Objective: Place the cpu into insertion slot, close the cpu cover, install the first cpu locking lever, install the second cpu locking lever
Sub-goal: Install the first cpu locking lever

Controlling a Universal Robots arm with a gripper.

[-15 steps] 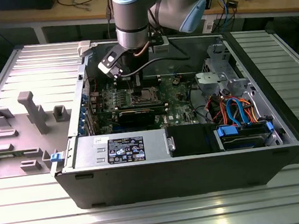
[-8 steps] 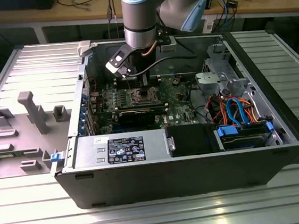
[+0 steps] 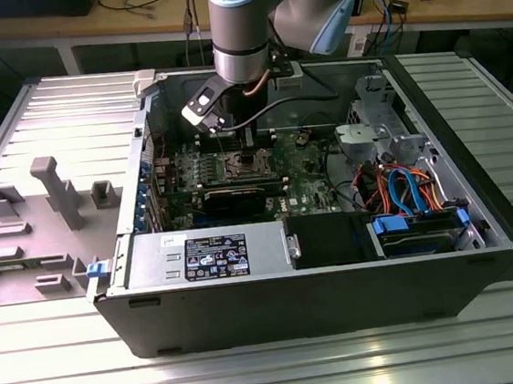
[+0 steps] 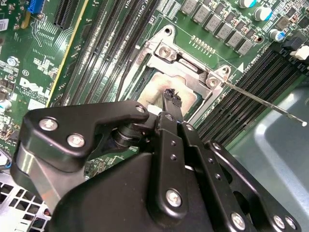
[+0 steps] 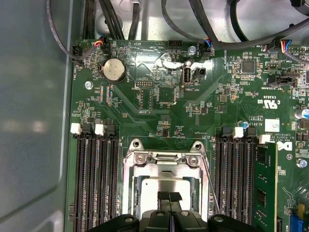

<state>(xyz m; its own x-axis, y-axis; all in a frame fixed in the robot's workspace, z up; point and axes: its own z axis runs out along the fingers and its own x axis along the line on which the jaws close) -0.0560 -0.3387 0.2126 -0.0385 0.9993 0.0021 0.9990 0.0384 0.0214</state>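
In the exterior view my gripper (image 3: 243, 148) reaches down into the open computer case, right over the insertion slot (image 3: 246, 165) on the green motherboard (image 3: 306, 182). Both wrist views show the cpu (image 5: 159, 186) (image 4: 154, 89), its dull silver top lying flat inside the slot. The cpu cover (image 5: 166, 164) (image 4: 186, 72) lies down around it as a metal frame. My gripper (image 5: 169, 197) (image 4: 171, 96) is shut with nothing between its fingers, its tips just above the cpu's top. One thin wire locking lever (image 4: 263, 102) (image 5: 208, 181) sticks out free from a socket corner.
Black memory slots (image 5: 96, 174) flank the socket on both sides. A coin battery (image 5: 114, 70) and black cables (image 5: 203, 24) lie beyond it. The case holds a power supply (image 3: 213, 256) and a drive bay (image 3: 417, 230). A grey fixture (image 3: 54, 190) stands at the exterior view's left.
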